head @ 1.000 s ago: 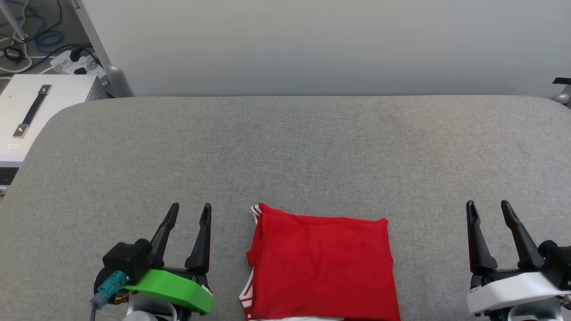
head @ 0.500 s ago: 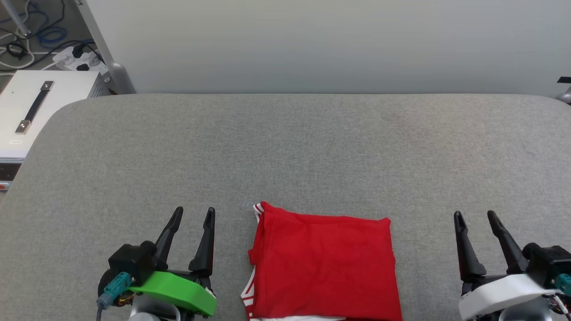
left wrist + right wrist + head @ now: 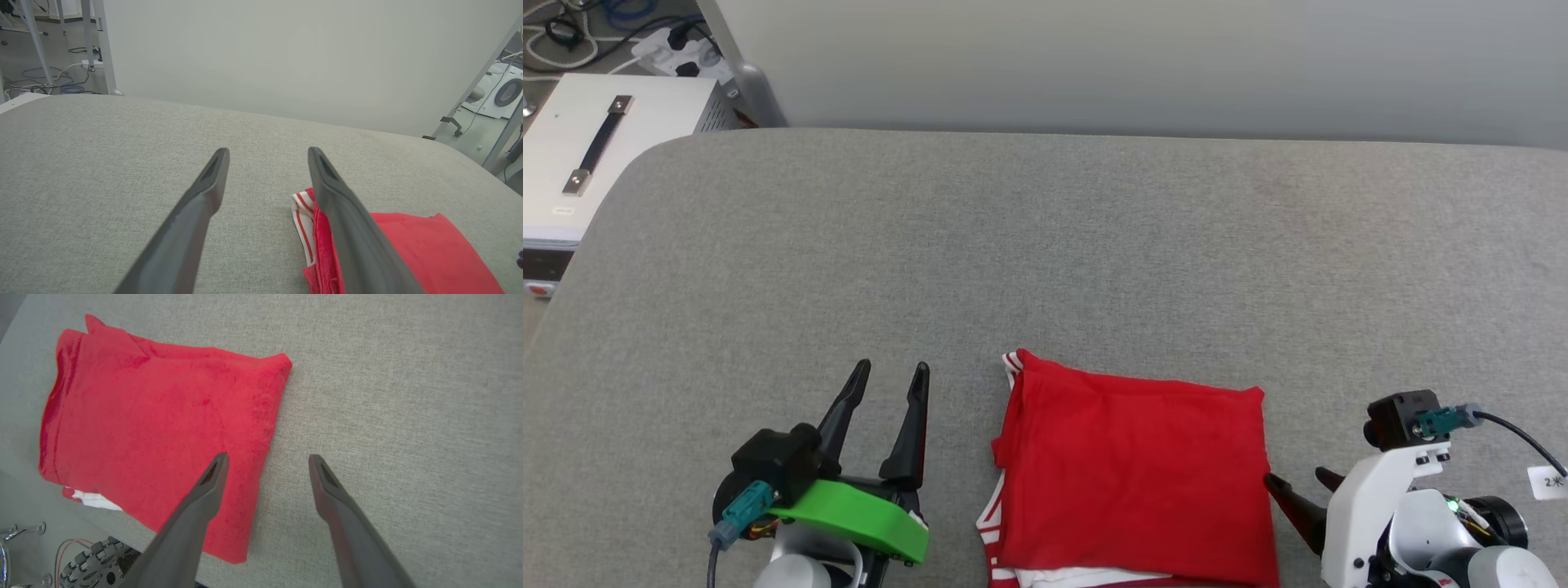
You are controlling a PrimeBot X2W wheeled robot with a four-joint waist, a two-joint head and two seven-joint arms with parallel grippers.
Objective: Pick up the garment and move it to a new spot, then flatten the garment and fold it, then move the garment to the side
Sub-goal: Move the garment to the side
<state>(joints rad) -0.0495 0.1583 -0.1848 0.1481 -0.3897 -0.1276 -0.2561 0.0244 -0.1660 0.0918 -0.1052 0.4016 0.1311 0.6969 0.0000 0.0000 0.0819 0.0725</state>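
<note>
Since the earlier frame the right gripper (image 3: 1294, 479) has turned inward to the garment (image 3: 1135, 474); the head cam also tilted, so the whole pic shifted. Its jaws are wide apart w/ nothing held: one finger is over the red cloth's right edge, the other over the bare grey table (image 3: 1045, 245). Garment lies folded at the table's near side, btw. both grippers. The left gripper (image 3: 892, 366), jaws also spread and empty, is just beside the garment's left edge, not touching.

Bright, even, diffuse light; exposure good. Shadows faint and soft: thin band along the right edge of the garment (image 3: 163, 416). Head view sharp throughout. Wrist views wide-angle; far edge of tabletop (image 3: 102, 163) bows.
</note>
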